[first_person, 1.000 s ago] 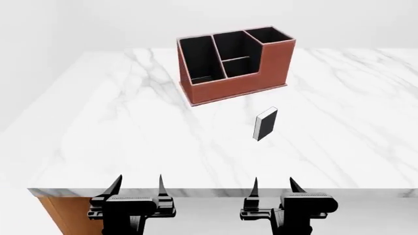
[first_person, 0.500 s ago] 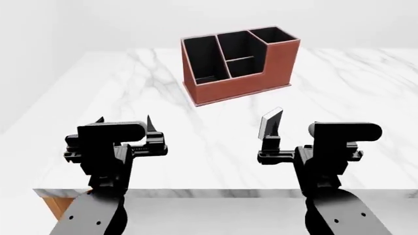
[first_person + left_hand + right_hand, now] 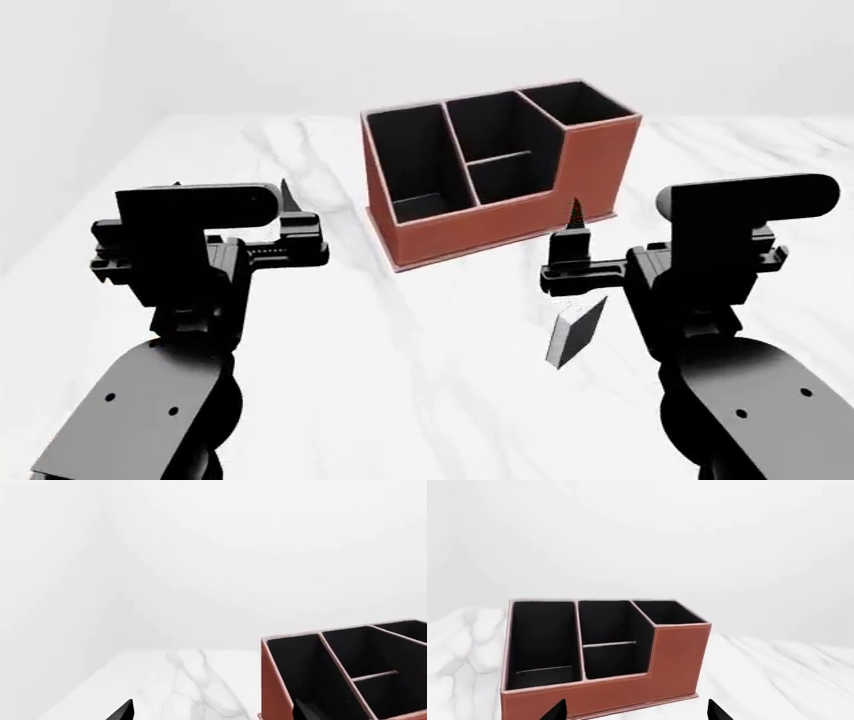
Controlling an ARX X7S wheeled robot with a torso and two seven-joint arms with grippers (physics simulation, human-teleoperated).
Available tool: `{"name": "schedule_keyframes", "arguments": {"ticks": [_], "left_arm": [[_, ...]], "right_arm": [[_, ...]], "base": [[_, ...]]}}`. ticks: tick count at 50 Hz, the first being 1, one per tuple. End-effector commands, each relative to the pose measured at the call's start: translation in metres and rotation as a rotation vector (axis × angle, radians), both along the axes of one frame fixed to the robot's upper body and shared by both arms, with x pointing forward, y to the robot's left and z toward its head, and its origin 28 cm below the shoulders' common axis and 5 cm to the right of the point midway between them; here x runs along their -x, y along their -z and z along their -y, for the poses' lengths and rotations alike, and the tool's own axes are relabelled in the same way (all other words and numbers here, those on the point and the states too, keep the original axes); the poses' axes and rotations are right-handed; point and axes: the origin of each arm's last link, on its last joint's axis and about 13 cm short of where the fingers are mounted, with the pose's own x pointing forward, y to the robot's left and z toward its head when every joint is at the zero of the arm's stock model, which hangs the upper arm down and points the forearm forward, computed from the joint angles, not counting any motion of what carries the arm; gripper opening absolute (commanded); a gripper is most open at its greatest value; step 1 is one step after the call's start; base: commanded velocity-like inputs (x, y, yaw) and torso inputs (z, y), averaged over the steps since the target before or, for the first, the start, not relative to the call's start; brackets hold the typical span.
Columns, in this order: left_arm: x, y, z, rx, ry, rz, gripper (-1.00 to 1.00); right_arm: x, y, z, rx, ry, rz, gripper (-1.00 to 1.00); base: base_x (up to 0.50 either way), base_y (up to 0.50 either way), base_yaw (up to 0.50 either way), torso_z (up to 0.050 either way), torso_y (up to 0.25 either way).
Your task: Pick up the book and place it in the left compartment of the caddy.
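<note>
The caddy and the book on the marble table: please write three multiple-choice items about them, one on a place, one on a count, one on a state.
1. Where does the book stand in the head view?
A. inside the caddy
B. on the table, nearer the robot than the caddy, below the right tool
C. between the left tool's fingers

2. How many sections does the caddy have?
A. two
B. four
C. six

3. What is the state of the left compartment?
A. empty of the book
B. holding the book
C. covered by a lid

Answers:
1 B: the book stands on the table in front of the caddy, under the right tool.
2 B: one long section, two small middle ones and a tall end one show.
3 A: only its black lining shows, and the left tool holds nothing.
</note>
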Motion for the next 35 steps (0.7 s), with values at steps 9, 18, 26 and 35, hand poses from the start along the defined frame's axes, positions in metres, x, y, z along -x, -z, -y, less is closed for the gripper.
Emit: {"name": "schedule_keyframes", "arguments": {"ticks": [9,18,26,35], "left_arm": [[-0.0021,0.0008,-0.0023,-0.006,-0.014,0.003,1.0],[-0.0028,0.0019,-0.0026,-0.008,-0.016,0.005,1.0],[-0.0028,0.0018,-0.003,-0.009,-0.018,0.007,1.0],[-0.0038,0.0015,-0.0037,-0.009,-0.021,0.006,1.0]], "right_arm": [[-0.0013,0.0012,0.0013,0.002,-0.006,-0.01,1.0],[-0.0016,0.0014,0.0011,0.005,-0.006,-0.011,1.0],[-0.002,0.002,0.0002,0.024,0.004,-0.015,1.0],[-0.0036,0.001,-0.0002,0.035,0.011,-0.005,1.0]], "base": [[0.5,0.0,0.0,0.0,0.002],[0.5,0.0,0.0,0.0,0.001],[0.5,0.07,0.0,0.0,0.001],[0.33,0.1,0.0,0.0,0.003]]}}
